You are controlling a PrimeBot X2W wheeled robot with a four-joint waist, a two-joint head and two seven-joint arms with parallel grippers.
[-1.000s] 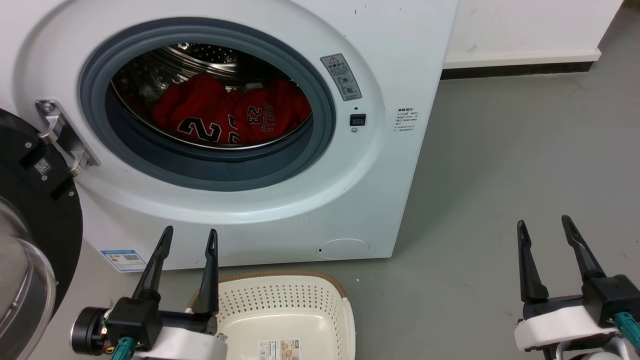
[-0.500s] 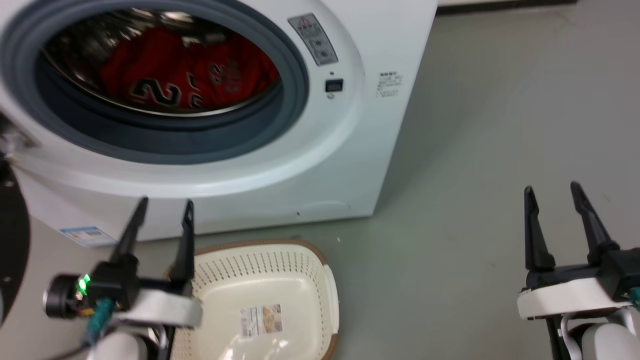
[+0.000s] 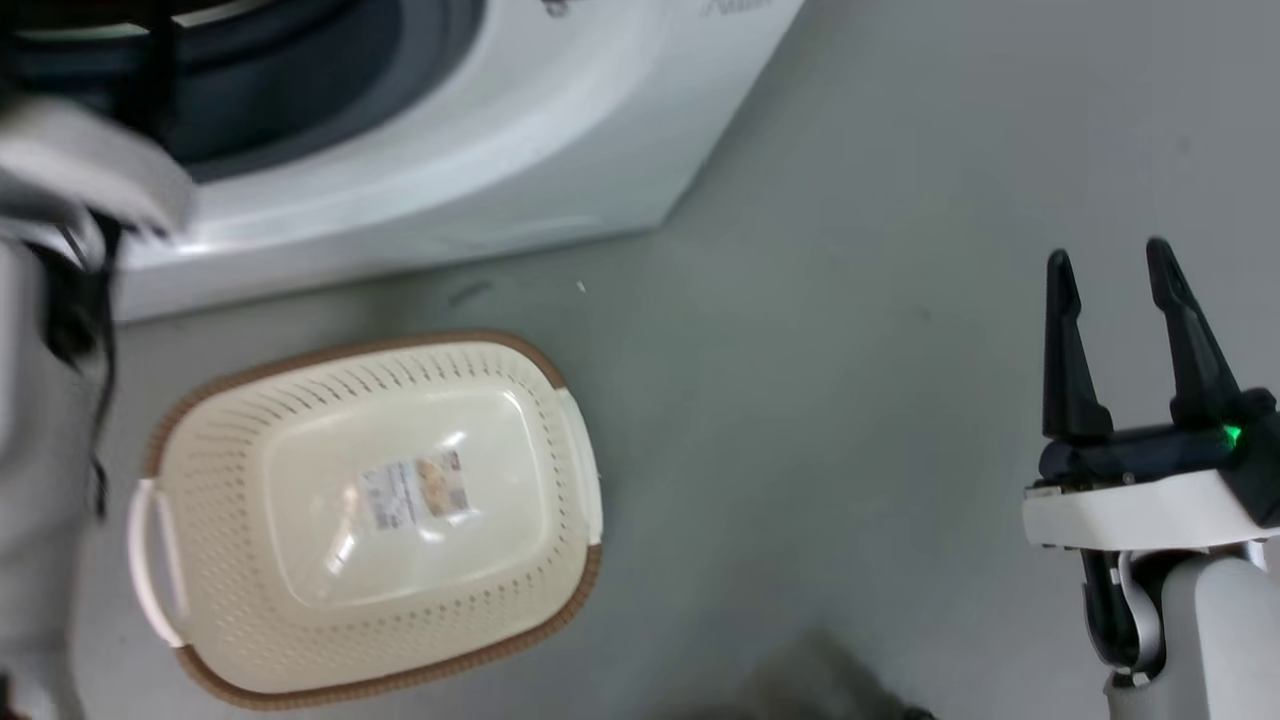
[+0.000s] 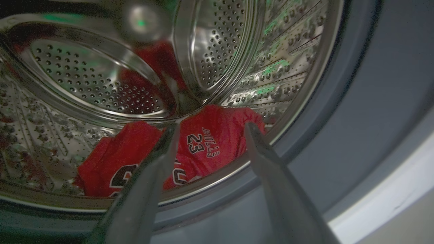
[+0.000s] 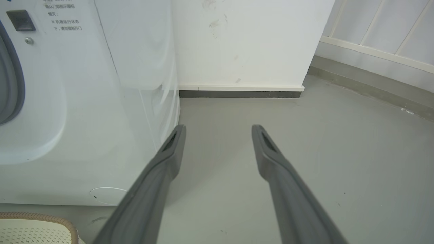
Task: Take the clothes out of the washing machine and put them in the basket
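Left wrist view: the left gripper (image 4: 212, 126) points into the mouth of the washing machine (image 3: 480, 170), its two dark fingers spread wide with nothing clamped between them. Beyond the fingertips lie the clothes (image 4: 210, 145), a red heap on the lower wall of the perforated steel drum (image 4: 95, 81), just inside the grey door ring (image 4: 356, 101). Black-and-white "23" and "BULLS" lettering faces the camera. Whether the fingertips touch the fabric cannot be told; in this view the left tip overlaps the red cloth.

Head view: the basket (image 3: 230, 420) stands on the grey floor (image 3: 850, 350) just in front of the machine's base, apart from it. Its brown rim, white side handles and the label (image 3: 415, 490) on its bottom are in plain sight. A blurred pale part of the left arm (image 3: 60, 180) crosses the left edge, in front of the machine's opening. The right gripper (image 3: 1108, 250) hangs at the lower right, well apart from basket and machine. Its fingers are parted, point up the view and grip nothing.

Right wrist view: the parted fingers look across bare floor towards a white wall (image 5: 244, 40). The machine's front is at the left and a corner of the basket shows at the bottom left.
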